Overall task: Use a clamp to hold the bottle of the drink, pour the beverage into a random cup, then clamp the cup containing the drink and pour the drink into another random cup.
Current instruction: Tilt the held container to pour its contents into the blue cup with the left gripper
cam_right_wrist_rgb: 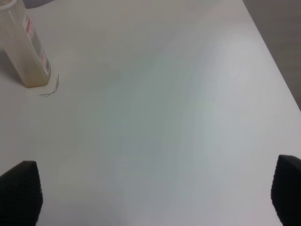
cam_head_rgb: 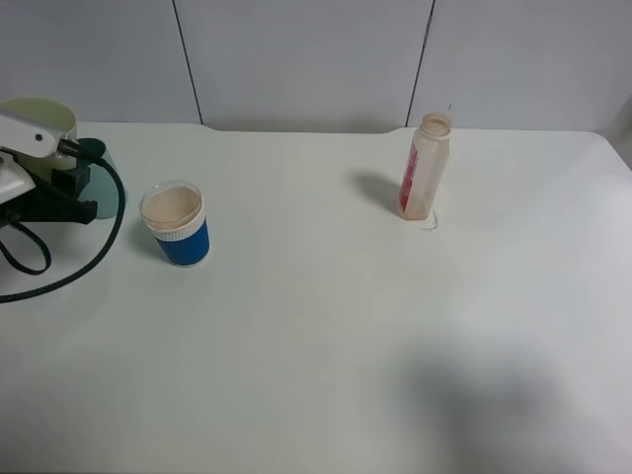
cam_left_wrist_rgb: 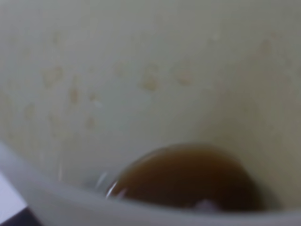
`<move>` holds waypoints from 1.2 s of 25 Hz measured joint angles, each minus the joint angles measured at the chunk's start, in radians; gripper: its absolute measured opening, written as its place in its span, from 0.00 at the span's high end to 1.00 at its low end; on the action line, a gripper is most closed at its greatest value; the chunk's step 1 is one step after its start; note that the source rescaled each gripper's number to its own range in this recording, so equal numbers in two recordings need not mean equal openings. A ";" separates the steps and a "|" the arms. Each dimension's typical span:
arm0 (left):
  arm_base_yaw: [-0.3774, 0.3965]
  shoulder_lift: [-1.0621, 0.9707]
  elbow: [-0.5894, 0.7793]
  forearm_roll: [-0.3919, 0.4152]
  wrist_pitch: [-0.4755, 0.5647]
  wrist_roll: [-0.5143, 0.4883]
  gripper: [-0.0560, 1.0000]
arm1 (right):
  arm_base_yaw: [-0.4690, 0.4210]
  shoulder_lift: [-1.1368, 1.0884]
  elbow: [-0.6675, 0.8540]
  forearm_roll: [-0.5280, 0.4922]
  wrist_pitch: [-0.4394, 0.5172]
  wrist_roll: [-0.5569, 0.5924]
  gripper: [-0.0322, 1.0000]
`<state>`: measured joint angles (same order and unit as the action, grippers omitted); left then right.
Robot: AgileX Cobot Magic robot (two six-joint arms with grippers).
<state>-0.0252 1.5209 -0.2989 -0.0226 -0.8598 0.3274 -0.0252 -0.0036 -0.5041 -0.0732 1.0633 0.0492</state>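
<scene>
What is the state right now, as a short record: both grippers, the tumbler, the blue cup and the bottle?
left gripper: shut on the pale tumbler
contents: a little brown liquid in the tumbler's bottom
right gripper: open, holding nothing, over bare table
blue cup: upright, standing free near the left arm
bottle: upright, uncapped, standing free, nothing gripping it

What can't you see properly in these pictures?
Yellow-green cup: its blurry inside fills the left wrist view; from high up the left arm covers most of it.
Teal tumbler: mostly behind that arm, high view.
Right end effector: only two fingertips, cut off by the right wrist view's edge.
Bottle: neck cut off, right wrist view.
</scene>
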 joint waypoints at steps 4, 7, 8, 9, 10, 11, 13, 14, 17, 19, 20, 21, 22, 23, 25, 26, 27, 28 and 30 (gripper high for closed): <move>0.000 0.000 0.000 0.030 0.001 0.004 0.94 | 0.000 0.000 0.000 0.000 0.000 0.000 0.02; 0.000 0.000 0.000 0.049 0.005 0.004 0.94 | 0.000 0.000 0.000 0.000 0.000 0.000 0.02; 0.000 0.001 0.000 0.056 0.011 0.004 0.94 | 0.000 0.000 0.000 0.000 0.000 0.000 0.02; 0.000 0.005 0.000 0.064 0.015 0.004 0.94 | 0.000 0.000 0.000 0.000 0.000 0.000 0.02; 0.000 0.008 0.000 0.068 0.019 0.006 0.94 | 0.000 0.000 0.000 0.000 0.000 0.000 0.02; 0.000 0.013 0.000 0.075 0.025 0.013 0.94 | 0.000 0.000 0.000 0.000 0.000 0.000 0.02; 0.000 0.020 0.000 0.091 0.026 0.032 0.94 | 0.000 0.000 0.000 0.000 0.000 0.000 0.02; 0.000 0.024 0.000 0.098 0.028 0.048 0.94 | 0.000 0.000 0.000 0.000 0.000 0.000 0.02; 0.000 0.032 0.000 0.116 0.038 0.096 0.94 | 0.000 0.000 0.000 0.000 0.000 0.000 0.02; 0.000 0.032 0.000 0.119 0.047 0.121 0.94 | 0.000 0.000 0.000 0.000 0.000 0.000 0.02; 0.000 0.032 0.000 0.123 0.047 0.134 0.94 | 0.000 0.000 0.000 0.000 0.000 0.000 0.02; 0.000 0.032 0.000 0.126 0.049 0.141 0.94 | 0.000 0.000 0.000 0.000 0.000 0.000 0.02; 0.000 0.032 0.000 0.127 0.051 0.153 0.94 | 0.000 0.000 0.000 0.000 0.000 0.000 0.02; 0.000 0.032 0.000 0.128 0.052 0.164 0.94 | 0.000 0.000 0.000 0.000 0.000 0.000 0.02; 0.000 0.032 -0.002 0.129 0.054 0.184 0.94 | 0.000 0.000 0.000 0.000 0.000 0.000 0.02; 0.000 0.032 -0.007 0.133 0.060 0.191 0.94 | 0.000 0.000 0.000 0.000 0.000 0.000 0.02; 0.000 0.032 -0.015 0.140 0.069 0.200 0.94 | 0.000 0.000 0.000 0.000 0.000 0.000 0.02; 0.000 0.033 -0.025 0.145 0.077 0.210 0.94 | 0.000 0.000 0.000 0.000 0.000 0.000 0.02; 0.000 0.033 -0.046 0.162 0.090 0.230 0.94 | 0.000 0.000 0.000 0.000 0.000 0.000 0.02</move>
<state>-0.0252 1.5542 -0.3448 0.1396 -0.7701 0.5573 -0.0252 -0.0036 -0.5041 -0.0732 1.0633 0.0492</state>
